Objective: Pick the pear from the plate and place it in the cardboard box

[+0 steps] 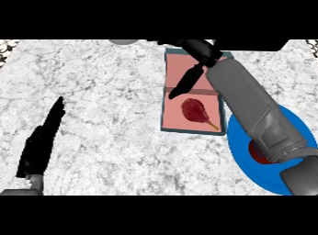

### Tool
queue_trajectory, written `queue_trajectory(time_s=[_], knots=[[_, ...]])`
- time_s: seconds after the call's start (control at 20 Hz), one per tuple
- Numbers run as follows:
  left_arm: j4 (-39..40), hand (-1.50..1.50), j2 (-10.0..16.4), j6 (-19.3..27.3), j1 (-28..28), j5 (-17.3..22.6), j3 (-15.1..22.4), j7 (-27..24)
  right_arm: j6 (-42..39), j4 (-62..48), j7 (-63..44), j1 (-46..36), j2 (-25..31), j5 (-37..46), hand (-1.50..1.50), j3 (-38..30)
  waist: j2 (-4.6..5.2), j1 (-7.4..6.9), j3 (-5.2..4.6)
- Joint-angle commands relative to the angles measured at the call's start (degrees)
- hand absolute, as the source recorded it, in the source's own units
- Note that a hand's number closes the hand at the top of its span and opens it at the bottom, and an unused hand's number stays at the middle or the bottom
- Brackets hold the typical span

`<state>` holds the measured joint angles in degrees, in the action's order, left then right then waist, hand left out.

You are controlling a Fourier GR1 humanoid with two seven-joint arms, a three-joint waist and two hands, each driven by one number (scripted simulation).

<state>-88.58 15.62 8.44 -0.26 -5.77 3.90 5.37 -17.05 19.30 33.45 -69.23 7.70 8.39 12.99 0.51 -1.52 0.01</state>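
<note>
One pear (pixel 194 111) lies in one cardboard box (pixel 177 64) (one plate (pixel 247 172) beside it); right hand (pixel 199 55) and left hand (pixel 43 137) are straight-fingered, empty.

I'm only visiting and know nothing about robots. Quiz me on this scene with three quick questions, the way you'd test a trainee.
1. True or false: the pear lies inside the cardboard box.
2. The right hand hovers above: A) the counter's left edge B) the cardboard box C) a sink.
3. Fill in: the plate under the right forearm is coloured ____.

Key: 1 true; 2 B; 3 blue.
</note>
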Motion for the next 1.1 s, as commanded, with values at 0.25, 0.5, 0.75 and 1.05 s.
queue_trajectory(time_s=[0.25, 0.5, 0.75, 1.05], knots=[[0.1, 0.00, 0.1, -1.7, -0.7, 0.3, 0.2, -1.2, -8.6, -8.7, -3.6, -4.9, 8.9, -12.2, -1.50, -14.5, 1.04, -1.92, 0.03], [-1.0, 0.00, -0.1, -1.6, -3.4, 0.0, 0.3, 1.1, -8.6, -12.2, -4.7, -4.6, 17.2, -14.0, -1.50, -17.7, 1.84, -3.04, 0.14], [1.0, 0.00, -0.6, -1.6, -3.6, -0.2, 0.3, -0.4, -15.8, -13.7, -4.3, -3.3, 24.7, -15.5, -1.50, -19.6, 2.48, -3.51, 0.22], [0.7, 0.00, -1.7, -1.6, -5.6, -1.3, 2.1, -0.5, -20.3, -13.0, -2.8, -3.0, 30.8, -14.3, -1.50, -18.8, 3.63, -4.90, 0.39]])
